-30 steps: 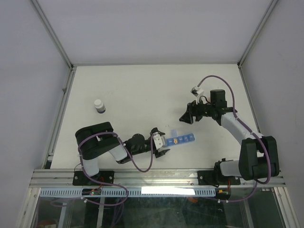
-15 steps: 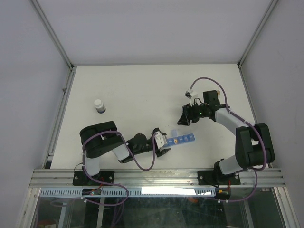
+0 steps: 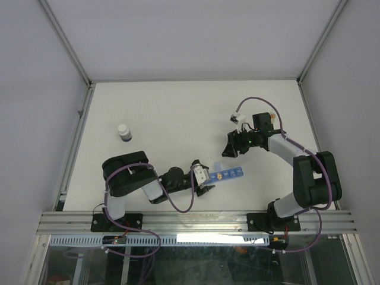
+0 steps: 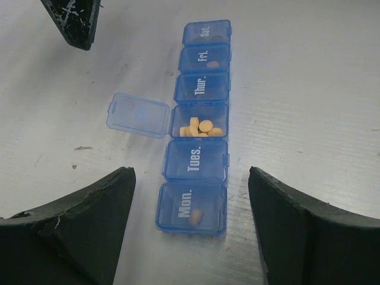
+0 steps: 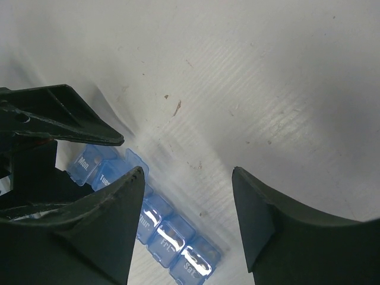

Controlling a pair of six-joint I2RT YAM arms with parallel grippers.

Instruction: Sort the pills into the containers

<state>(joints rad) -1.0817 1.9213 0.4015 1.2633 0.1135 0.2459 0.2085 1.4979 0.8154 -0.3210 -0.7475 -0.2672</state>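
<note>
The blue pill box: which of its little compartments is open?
The compartment between Tues. and Thur. Its lid is flipped out sideways, showing several yellowish pills inside. The other lids in view are shut.

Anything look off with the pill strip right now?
One thing: the strip's only open cell holds a heap of pills, while Mon. and Fri. show one each. Its lid lies flipped flat to the side. No spills visible.
</note>
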